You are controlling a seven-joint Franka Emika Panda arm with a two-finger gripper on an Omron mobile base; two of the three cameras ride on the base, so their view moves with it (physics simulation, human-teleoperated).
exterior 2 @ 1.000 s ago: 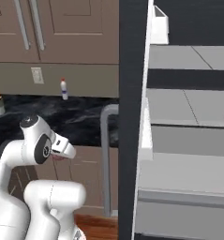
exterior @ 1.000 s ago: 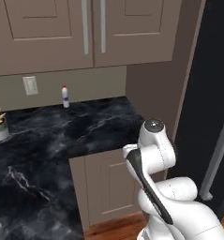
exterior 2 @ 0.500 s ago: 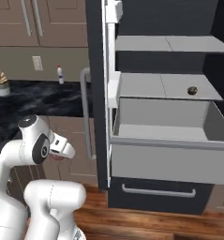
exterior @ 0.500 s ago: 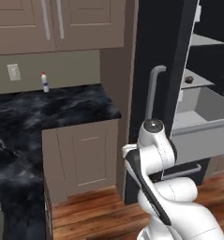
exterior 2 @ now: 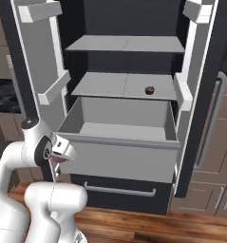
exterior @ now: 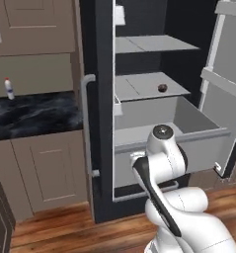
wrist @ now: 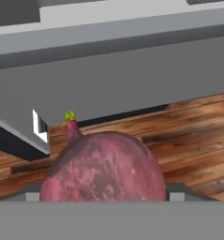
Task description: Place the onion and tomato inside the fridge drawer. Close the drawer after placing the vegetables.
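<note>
- The pincer [wrist: 104, 199] is seen in the hand view closed on the onion [wrist: 104, 171]; the pinkish-purple bulb is held at 6 o'clock in that view, its pointed tip with a bit of green aimed toward 11 o'clock.
- The finger tips themselves are hidden behind the bulb, so how wide the jaws stand cannot be read; small grey corners are seen at either side of the onion.
- Behind the onion a wide light grey front face and, below it, wooden floor [wrist: 188, 136] are seen.
- In the base views the pincer is masked by the arm's white body, and only a pinkish bit of the onion shows beneath the hand in the right one.
- The fridge drawer [exterior: 188, 141] is pulled out of the open fridge [exterior: 102, 123], at 3 o'clock of the left base view; its lower front is partly covered by the arm.
- In the right base view the fridge drawer [exterior 2: 119, 156] sits at the centre, and its floor is seen bare as far as the front wall allows.
- A small dark ball [exterior 2: 149, 90] rests on the shelf [exterior 2: 105, 88] just above the drawer, toward 1 o'clock of it.
- A dark lower drawer with a grey bar handle [exterior 2: 119, 191] lies beneath the grey one.
- At 9 o'clock of the left base view a black marble bench [exterior: 35, 111] carries a small white bottle [exterior: 9, 89].
</note>
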